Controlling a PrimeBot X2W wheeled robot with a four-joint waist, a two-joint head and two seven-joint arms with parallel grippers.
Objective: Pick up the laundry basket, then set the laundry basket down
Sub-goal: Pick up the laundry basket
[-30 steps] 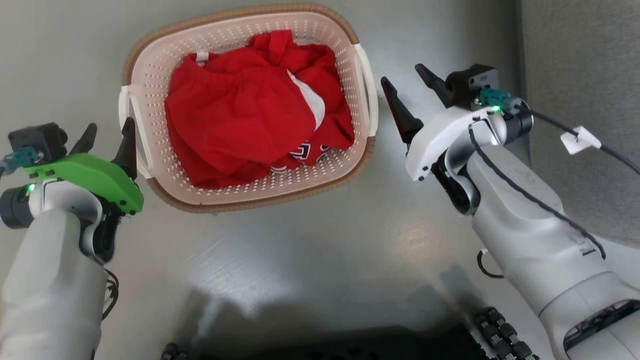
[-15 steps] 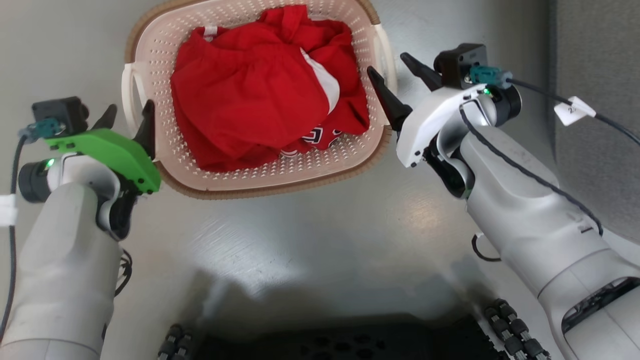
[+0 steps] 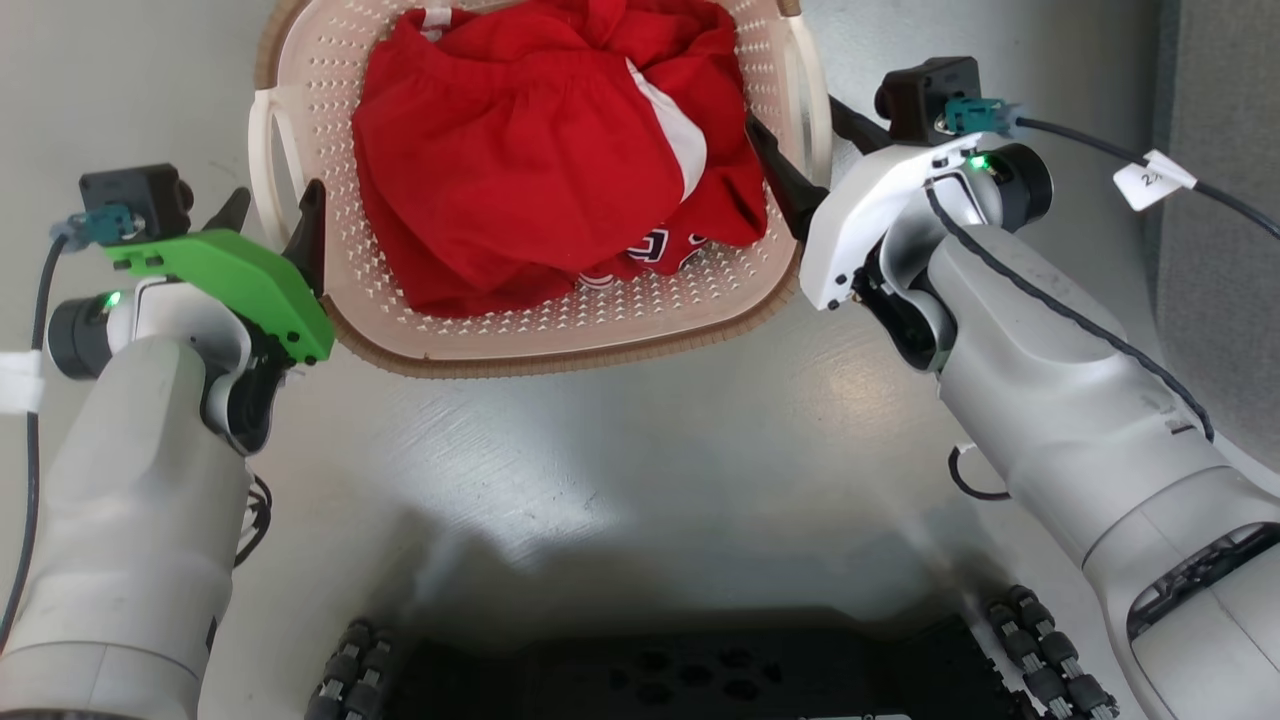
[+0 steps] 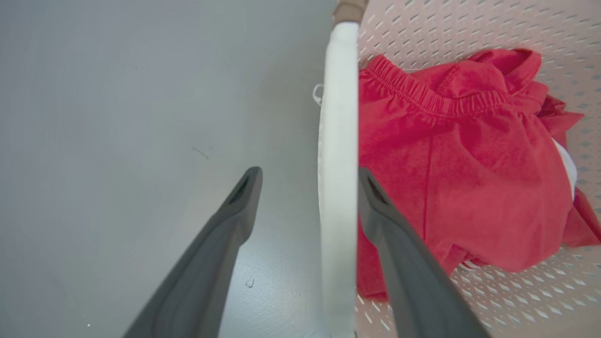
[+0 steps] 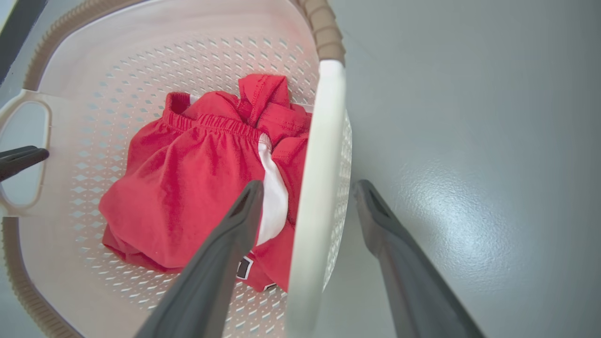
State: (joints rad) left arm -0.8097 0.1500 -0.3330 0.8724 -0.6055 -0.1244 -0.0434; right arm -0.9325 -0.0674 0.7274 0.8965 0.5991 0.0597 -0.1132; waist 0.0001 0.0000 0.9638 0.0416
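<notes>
The laundry basket [image 3: 560,332] sits on the grey floor [image 3: 620,470] at the top middle of the head view, its far end cut off by the picture's edge. Its cream walls are full of small holes, and a brown woven-look band runs along the rim. A heap of red clothes [image 3: 540,170] with a white patch and some dark lettering covers most of its bottom.

The basket's left handle [image 3: 262,150] stands between the two fingers of the left gripper [image 3: 278,205]. In the left wrist view this handle [image 4: 338,164] runs as a white bar up the gap. The finger inside the basket is just beside it, over the red clothes [image 4: 469,178]. The outer finger stands apart over bare floor, so the left gripper [image 4: 308,173] is spread wide and grips nothing.

The right handle [image 3: 810,90] is straddled the same way by the right gripper [image 3: 795,115]. In the right wrist view the white handle [image 5: 314,197] lies between the parted fingers of the right gripper [image 5: 308,185]. One finger is over the clothes [image 5: 188,197] and the other outside over the floor, neither pressing on the handle.

The left gripper carries a green cover [image 3: 230,290], the right a white one [image 3: 870,220]. The robot's dark base [image 3: 650,680] shows along the bottom edge.
</notes>
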